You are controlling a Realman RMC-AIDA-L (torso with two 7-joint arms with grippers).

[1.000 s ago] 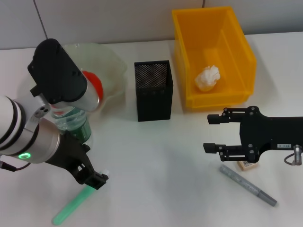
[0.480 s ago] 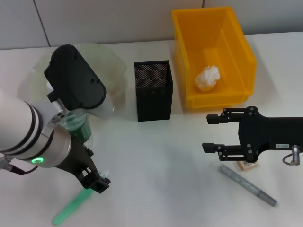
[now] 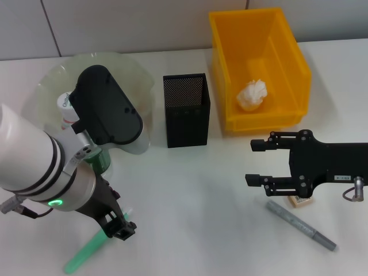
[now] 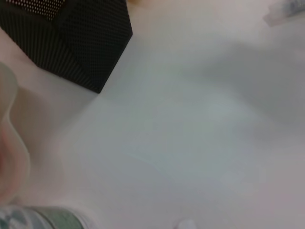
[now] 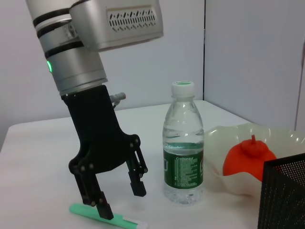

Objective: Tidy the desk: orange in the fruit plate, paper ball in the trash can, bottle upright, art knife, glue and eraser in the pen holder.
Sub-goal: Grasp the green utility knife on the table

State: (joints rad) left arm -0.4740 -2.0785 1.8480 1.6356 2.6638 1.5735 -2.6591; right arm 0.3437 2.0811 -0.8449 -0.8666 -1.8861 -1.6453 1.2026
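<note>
My left gripper is open, its fingertips just above the near end of a green glue stick that lies on the table; the right wrist view shows the gripper and the stick. The bottle stands upright beside it, mostly hidden by my arm in the head view. The orange lies in the fruit plate. The paper ball is in the yellow bin. My right gripper is open and empty, beside the eraser and the grey art knife.
The black mesh pen holder stands between the plate and the bin, and shows in the left wrist view. The bare white tabletop lies between my two grippers.
My left arm has swung to the right and forward, now hiding the orange in the head view. Its gripper has moved slightly down along the green stick. The right arm has not moved.
</note>
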